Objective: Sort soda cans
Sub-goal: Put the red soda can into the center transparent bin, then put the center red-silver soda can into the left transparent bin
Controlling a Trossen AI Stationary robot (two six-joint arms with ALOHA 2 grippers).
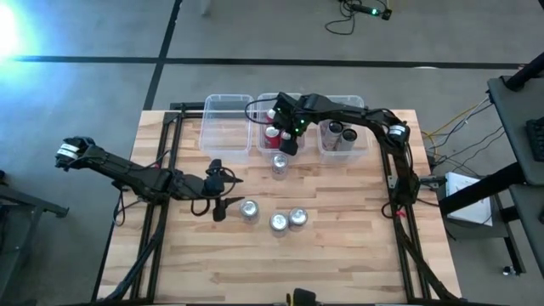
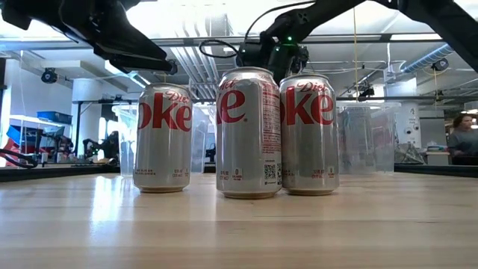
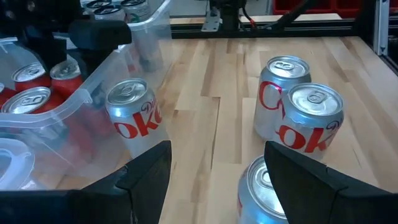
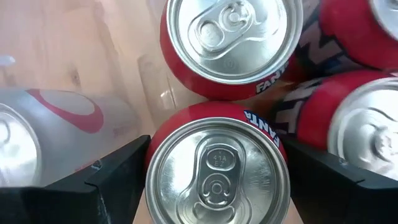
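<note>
- Bench [image 1: 340, 263], centre frame: four silver cans [image 1: 288, 220] left standing, unsorted.
- Middle bin [image 1: 263, 102], upper centre: red cans [image 4: 217, 168] packed tight.
- Right end effector [image 1: 287, 140] spread around one red can; snagging neighbours on retreat possible.
- Left end effector [image 1: 214, 187] open near silver cans; tipping risk.

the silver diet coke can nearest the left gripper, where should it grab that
Grip the silver can around its mid-body, coming in level from the left gripper's side. It stands upright and alone; the pair of silver cans touch each other farther right. The open fingers do not yet straddle that can.
</note>
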